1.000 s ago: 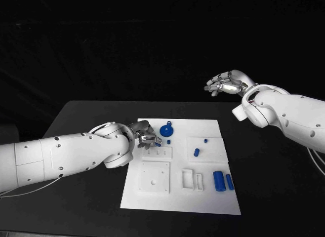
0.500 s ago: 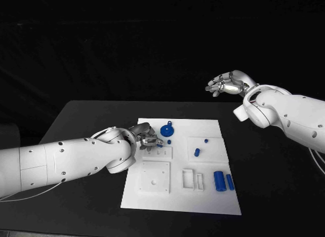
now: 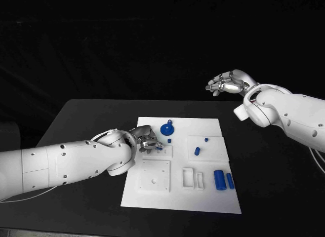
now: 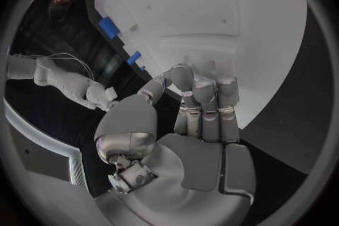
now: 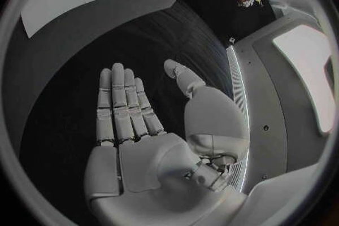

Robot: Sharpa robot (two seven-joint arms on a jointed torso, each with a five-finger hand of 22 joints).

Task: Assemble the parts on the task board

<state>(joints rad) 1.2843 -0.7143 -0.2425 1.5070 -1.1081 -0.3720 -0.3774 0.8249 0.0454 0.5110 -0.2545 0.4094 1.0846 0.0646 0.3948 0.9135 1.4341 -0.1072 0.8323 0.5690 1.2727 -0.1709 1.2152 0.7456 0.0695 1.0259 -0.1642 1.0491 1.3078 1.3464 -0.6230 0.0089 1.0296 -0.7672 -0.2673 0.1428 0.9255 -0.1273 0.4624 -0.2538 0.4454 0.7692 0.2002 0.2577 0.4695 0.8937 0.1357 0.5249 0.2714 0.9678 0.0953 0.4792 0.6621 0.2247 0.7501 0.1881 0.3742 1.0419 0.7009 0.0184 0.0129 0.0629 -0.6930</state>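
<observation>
Insertion step, judged: left hand, fingers curled low over the task board at centre frame, holding a small blue peg, near another small blue peg below the blue round part; right hand spread empty, upper right; next, fitting the held peg into the white block

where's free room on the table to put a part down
Bare black table lies left of the task board and right of it, under the raised right hand. Crowded: the board's far left, where the left hand sits by blue parts.
</observation>
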